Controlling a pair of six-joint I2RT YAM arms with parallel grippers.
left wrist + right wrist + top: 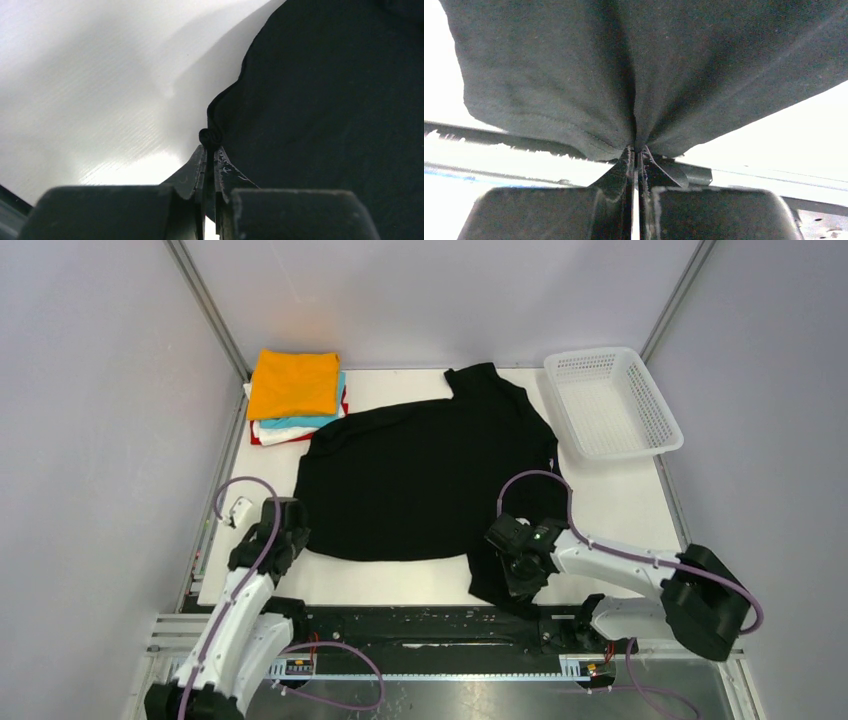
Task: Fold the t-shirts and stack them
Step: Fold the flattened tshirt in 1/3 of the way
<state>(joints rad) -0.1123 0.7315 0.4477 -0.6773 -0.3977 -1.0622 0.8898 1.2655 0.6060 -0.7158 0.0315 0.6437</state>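
A large black t-shirt [420, 475] lies spread over the middle of the white table. My left gripper [290, 535] is shut on the shirt's near left edge; in the left wrist view the cloth [330, 100] is pinched at the fingertips [210, 145]. My right gripper [520, 570] is shut on the shirt's near right corner; in the right wrist view the black cloth [624, 75] bunches into the closed fingers [636, 150]. A stack of folded shirts stands at the back left: orange [293, 383] on top, turquoise [325, 420], white [290, 432] and red [258, 439] below.
A white plastic mesh basket [612, 402] stands at the back right. The table's near edge and a black rail [430, 625] lie just on the near side of the grippers. Grey walls close in on both sides.
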